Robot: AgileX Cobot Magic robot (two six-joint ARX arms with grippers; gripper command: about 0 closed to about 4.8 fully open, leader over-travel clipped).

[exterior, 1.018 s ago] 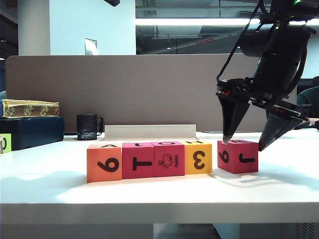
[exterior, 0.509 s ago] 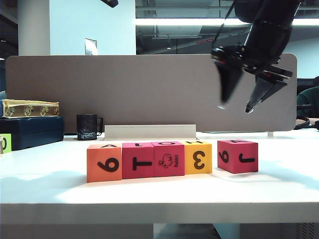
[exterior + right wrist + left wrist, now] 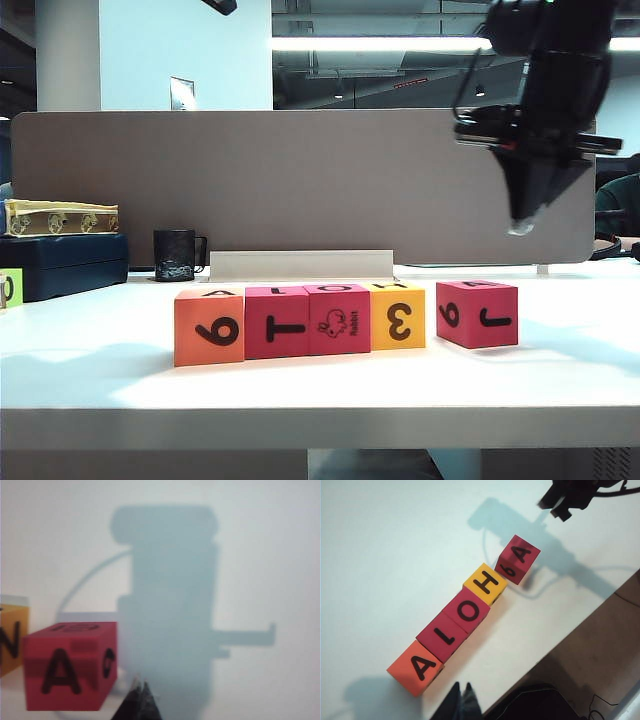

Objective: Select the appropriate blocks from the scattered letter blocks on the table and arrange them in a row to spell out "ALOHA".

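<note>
Resting on smooth white table (image 3: 560, 380), matte foam cubes (image 3: 300, 320); both end effectors closed.

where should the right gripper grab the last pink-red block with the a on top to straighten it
Take the pink-red A block from above, across two opposite side faces. It stands apart from the yellow block and turned out of line, so all four sides are clear; turn the wrist to match its skew. The right gripper hangs shut above it and must open first. The left gripper is shut, near the orange block.
</note>
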